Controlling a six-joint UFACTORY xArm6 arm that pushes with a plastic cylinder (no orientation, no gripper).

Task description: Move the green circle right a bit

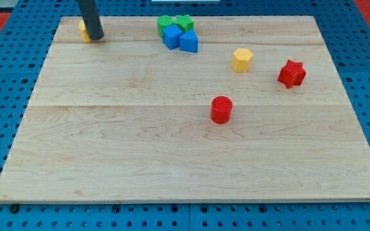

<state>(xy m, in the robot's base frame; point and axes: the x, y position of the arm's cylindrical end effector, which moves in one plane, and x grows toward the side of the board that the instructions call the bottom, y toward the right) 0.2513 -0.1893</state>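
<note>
Camera view shows the dark straight rod coming down at the upper left of the frame, and my tip (95,37) rests on the pale wooden board (140,154) near its top left corner; the rod has no fingers, so nothing spreads, presses together or pinches. Just beside my tip, on the view's left and partly hidden by the rod, sits a small yellow block (82,29) whose shape cannot be made out. Well to the view's right, at the top middle of the board, four blocks crowd together: the green circle (166,22) at the cluster's upper left, a green star-like block (185,22) just beside it on the right, and two blue blocks in front, a blue cube-like block (171,36) and a blue wedge-like block (189,42). My tip is well apart from this cluster. Farther right lie a yellow hexagonal block (241,59) and a red star block (291,74), and near the centre stands a red cylinder (221,110). Blue pegboard (5,96) surrounds the board.
</note>
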